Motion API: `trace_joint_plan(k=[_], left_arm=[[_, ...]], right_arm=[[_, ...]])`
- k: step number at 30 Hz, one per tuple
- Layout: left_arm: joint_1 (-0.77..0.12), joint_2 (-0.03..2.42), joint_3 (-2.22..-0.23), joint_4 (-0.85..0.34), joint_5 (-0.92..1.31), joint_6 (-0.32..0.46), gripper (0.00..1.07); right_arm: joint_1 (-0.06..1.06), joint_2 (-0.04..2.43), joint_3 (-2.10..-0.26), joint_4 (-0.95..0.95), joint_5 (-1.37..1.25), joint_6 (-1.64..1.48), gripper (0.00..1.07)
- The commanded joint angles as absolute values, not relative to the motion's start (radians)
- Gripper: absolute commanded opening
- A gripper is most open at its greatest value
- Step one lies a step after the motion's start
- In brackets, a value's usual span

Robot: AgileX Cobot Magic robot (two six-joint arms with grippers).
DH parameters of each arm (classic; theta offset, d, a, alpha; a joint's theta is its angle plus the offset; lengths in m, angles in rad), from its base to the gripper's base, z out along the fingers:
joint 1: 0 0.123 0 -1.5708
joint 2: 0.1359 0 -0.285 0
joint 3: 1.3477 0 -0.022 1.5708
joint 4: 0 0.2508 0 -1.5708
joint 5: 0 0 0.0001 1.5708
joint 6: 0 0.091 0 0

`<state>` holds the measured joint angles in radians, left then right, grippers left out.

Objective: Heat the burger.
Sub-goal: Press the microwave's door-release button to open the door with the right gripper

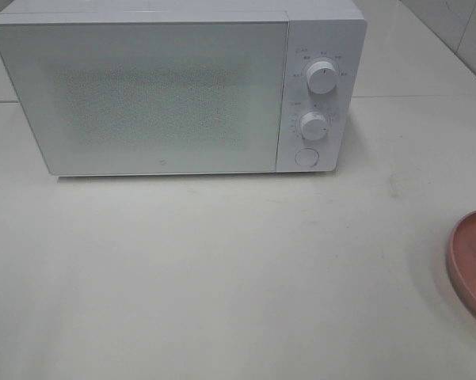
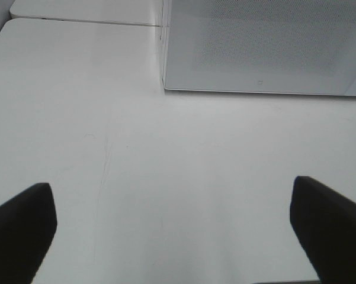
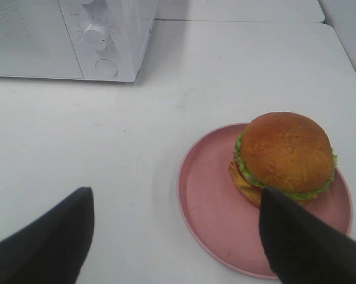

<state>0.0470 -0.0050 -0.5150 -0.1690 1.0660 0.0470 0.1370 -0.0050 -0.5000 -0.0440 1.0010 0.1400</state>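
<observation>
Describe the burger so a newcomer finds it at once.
Start at the white microwave at the back of the table. Right of it, nearer the robot, lies a pink plate. The burger sits on it, the only food: brown bun, green lettuce frill.

Kitchen-style setup: white microwave (image 1: 166,95), pink plate (image 1: 473,265)

We counted one white box-shaped microwave oven (image 1: 166,95). On its panel we logged two round white dials, upper knob (image 1: 322,77) and lower knob (image 1: 313,125), plus one round white push button (image 1: 306,157). One round pink plate (image 3: 207,195). One tall, golden-bunned, lettuce-frilled burger (image 3: 284,154). Two grippers, left gripper (image 2: 172,201) and right gripper (image 3: 176,201), with two dark fingers each.
</observation>
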Motion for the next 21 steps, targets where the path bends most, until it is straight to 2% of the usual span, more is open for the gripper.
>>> trace_joint_plan(k=[1,21], left_arm=[[0.047,-0.02,-0.515,-0.179,1.067,0.046,1.0],[0.047,-0.02,-0.515,-0.179,1.067,0.046,1.0]], right_arm=[[0.135,-0.032,-0.498,-0.045,0.995,0.129,0.75],[0.135,-0.008,-0.54,-0.045,0.971,0.129,0.75]])
